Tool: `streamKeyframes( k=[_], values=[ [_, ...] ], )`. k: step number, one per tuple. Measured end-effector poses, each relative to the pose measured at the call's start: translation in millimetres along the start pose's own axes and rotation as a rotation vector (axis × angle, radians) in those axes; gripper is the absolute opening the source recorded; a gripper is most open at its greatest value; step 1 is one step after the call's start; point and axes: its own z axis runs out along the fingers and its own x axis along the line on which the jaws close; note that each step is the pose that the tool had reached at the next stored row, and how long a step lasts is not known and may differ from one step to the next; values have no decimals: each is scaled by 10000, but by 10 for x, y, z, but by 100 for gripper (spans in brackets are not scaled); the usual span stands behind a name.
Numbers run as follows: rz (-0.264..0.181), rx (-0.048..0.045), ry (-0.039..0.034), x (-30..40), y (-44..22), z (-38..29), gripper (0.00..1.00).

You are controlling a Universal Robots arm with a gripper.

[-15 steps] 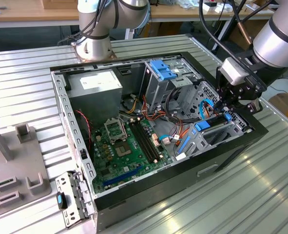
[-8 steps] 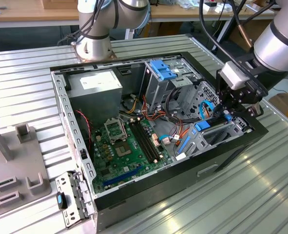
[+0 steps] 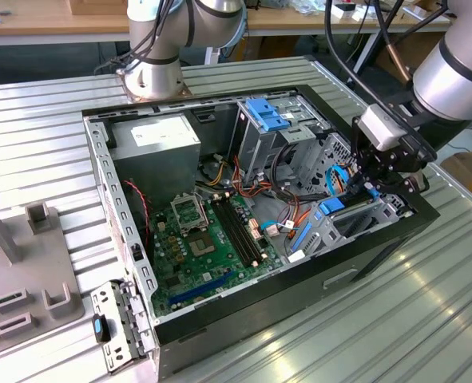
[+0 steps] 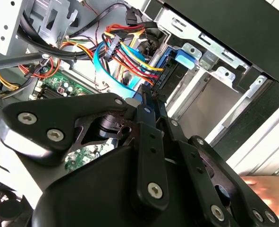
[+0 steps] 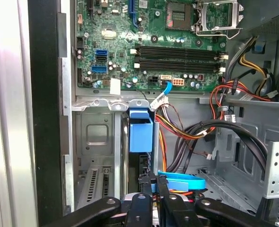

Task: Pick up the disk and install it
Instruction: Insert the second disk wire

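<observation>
**Disk seated edge-on in the lower drive bay, gripper closed above it**

The disk (image 5: pixel 140 130) stands on edge in the drive bay (image 3: pixel 362 227) at the front of the computer case (image 3: pixel 100 171), its blue rail tab uppermost; in the exterior view the tab shows at the bay's near corner (image 3: pixel 331 206). The gripper (image 5: pixel 151 182) hangs directly above the bay. In the first wrist view its fingers stand almost together, with only a narrow gap, and they appear to pinch the disk's upper edge, though contact cannot be confirmed.

Hazards, as judged:
- The flat blue data cable (image 5: pixel 179 182) and the bundle of power wires (image 4: pixel 130 52) lie just beside the fingers. Any sideways motion could snag them.
- If the disk is tilted in its guides, downward force could jam the rails against the bay wall.
- The motherboard (image 3: pixel 208 239) lies near, exposed to a slipped part.
</observation>
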Motion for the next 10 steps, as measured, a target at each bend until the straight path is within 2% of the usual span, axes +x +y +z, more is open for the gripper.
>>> streamKeyframes(
  k=[7, 10],
  values=[
    [-1, 0, 3, 26, -21, 0, 16],
    [0, 0, 7, 32, -19, 29, 16]
  ],
)
